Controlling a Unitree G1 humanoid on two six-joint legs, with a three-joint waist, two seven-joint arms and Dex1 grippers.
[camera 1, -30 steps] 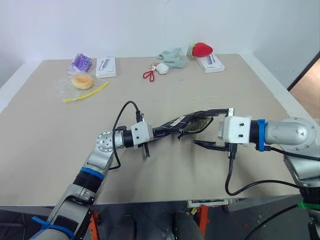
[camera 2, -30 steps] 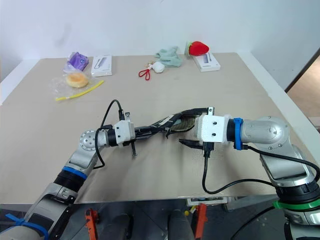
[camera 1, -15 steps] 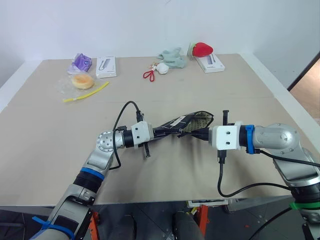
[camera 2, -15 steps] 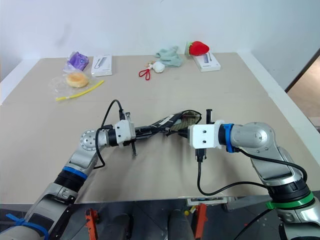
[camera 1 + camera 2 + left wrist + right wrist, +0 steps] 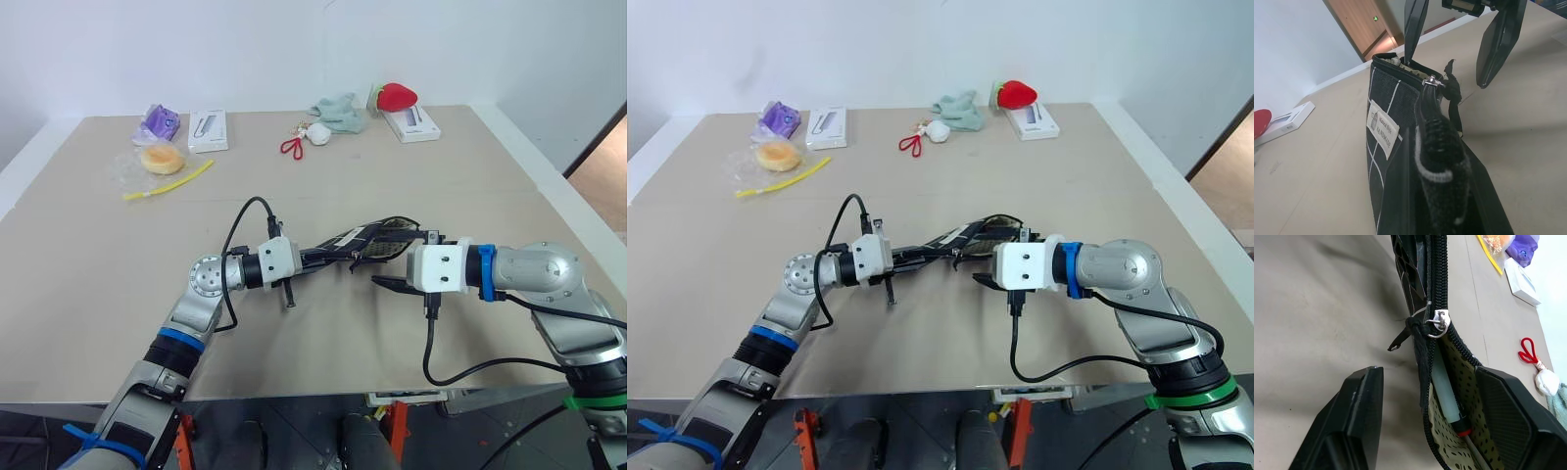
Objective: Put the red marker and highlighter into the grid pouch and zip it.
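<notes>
The grid pouch point(image 5: 364, 241) hangs above the middle of the table point(image 5: 88, 284), its near end clamped in the closed fingers of the left gripper point(image 5: 1442, 161). At the pouch's open far end the right gripper point(image 5: 1435, 431) has its fingers spread wide — one inside the mouth, the other outside it, gripping nothing. Inside that mouth lie the highlighter point(image 5: 1442, 387) and the red marker point(image 5: 1463, 427), just past the zipper pull cord point(image 5: 1420, 340).

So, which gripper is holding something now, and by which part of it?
The left gripper is shut on the black fabric grid pouch, at its zipped end. The right gripper is open around one side of the pouch's unzipped end, holding nothing.
</notes>
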